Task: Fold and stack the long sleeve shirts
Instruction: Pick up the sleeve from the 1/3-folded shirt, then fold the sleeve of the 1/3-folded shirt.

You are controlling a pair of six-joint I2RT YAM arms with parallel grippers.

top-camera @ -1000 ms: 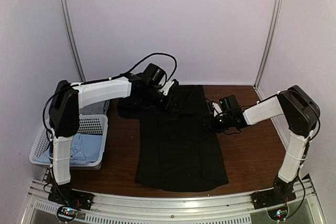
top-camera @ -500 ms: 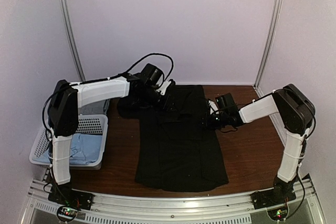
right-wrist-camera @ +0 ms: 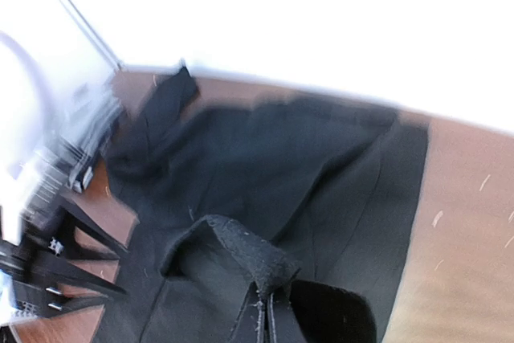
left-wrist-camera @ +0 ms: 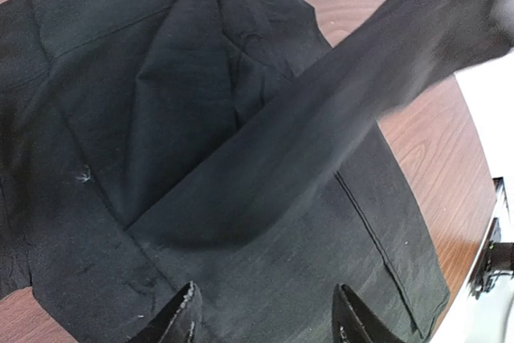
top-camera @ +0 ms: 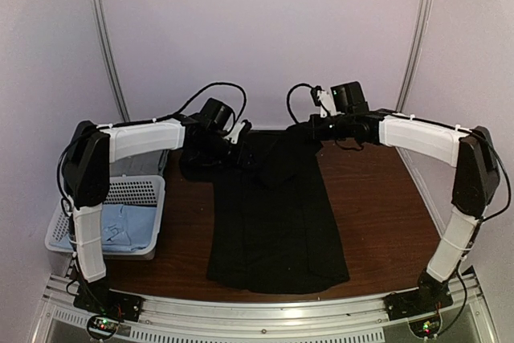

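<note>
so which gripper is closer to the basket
Left. The left gripper is over the black shirt's edge toward the basket; the right gripper holds its sleeve at the opposite edge.

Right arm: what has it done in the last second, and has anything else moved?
The right gripper, shut on the black shirt's sleeve, rose and swung toward the far edge, lifting the sleeve off the table and over the shirt's body. The left gripper, jaws apart, drew slightly left. The shirt's body, the basket and the light blue shirt in it stayed put.
</note>
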